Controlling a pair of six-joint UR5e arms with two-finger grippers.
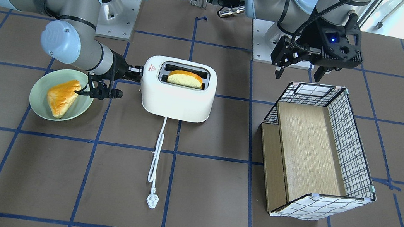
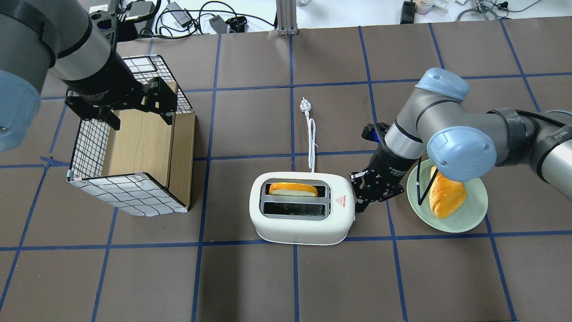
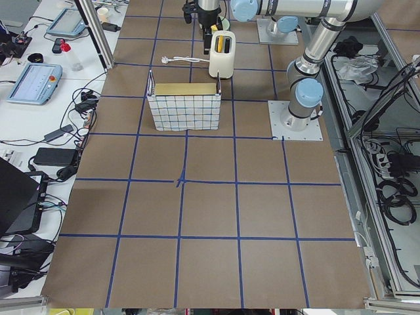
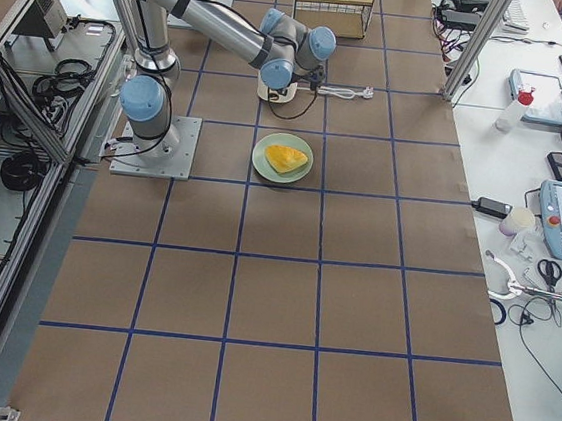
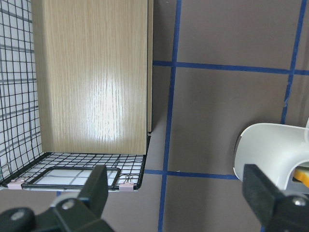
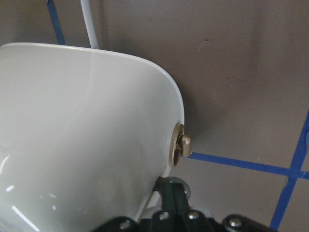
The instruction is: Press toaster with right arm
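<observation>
The white two-slot toaster (image 1: 176, 100) (image 2: 299, 223) stands mid-table with a bread slice (image 1: 186, 79) in one slot and a red triangle mark on top. Its cord runs out to a plug (image 1: 152, 200). My right gripper (image 1: 137, 74) (image 2: 357, 202) is shut, its tips against the toaster's end by the triangle mark. The right wrist view shows the toaster's rounded end (image 6: 87, 135) very close, with a beige knob (image 6: 182, 145). My left gripper (image 1: 299, 69) (image 5: 178, 193) is open and empty above the wire-grid basket (image 1: 349, 148).
A green plate (image 1: 37, 105) (image 2: 473, 219) with a piece of bread (image 1: 61, 97) lies under my right forearm. The basket (image 2: 129, 192) with its wooden insert stands open at the top at my left. Blue tape lines grid the brown table.
</observation>
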